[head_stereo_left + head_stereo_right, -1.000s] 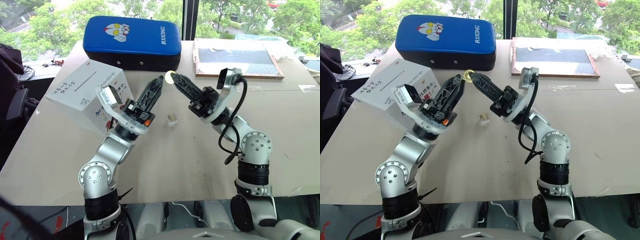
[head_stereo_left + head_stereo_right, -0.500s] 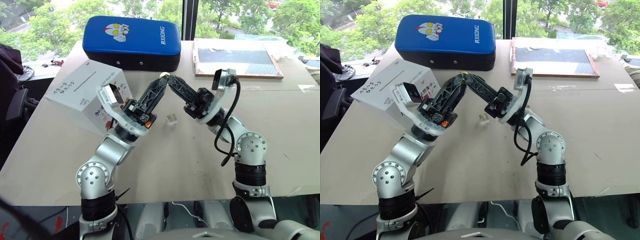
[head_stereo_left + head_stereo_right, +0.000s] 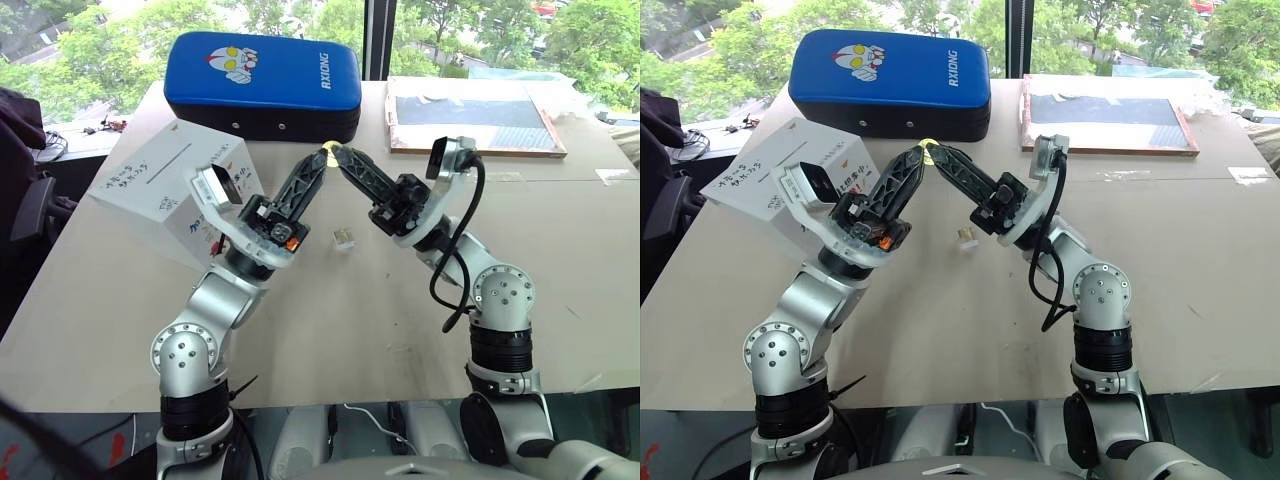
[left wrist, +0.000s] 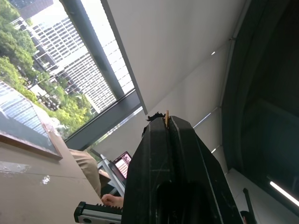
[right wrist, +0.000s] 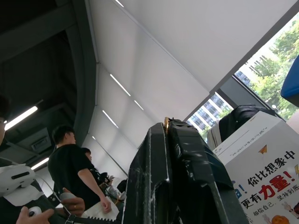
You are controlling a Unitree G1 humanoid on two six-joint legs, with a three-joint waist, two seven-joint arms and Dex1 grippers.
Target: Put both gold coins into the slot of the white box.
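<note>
The white box (image 3: 165,190) is set on the left part of the surface (image 3: 330,330), with the slot (image 3: 166,161) on its upward face, and a padded cushion (image 3: 265,82) is laid behind it along the far edge. A flat framed board (image 3: 475,117) is placed to the right of the cushion, and a small clear plastic cube (image 3: 344,238) is found near the middle. Above the cube, the left gripper (image 3: 322,160) and right gripper (image 3: 336,157) are met tip to tip, a gold coin (image 3: 329,153) being seen between them.

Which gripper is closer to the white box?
The left gripper, beside the white box; the right gripper meets it at the gold coin from the box's far side.
</note>
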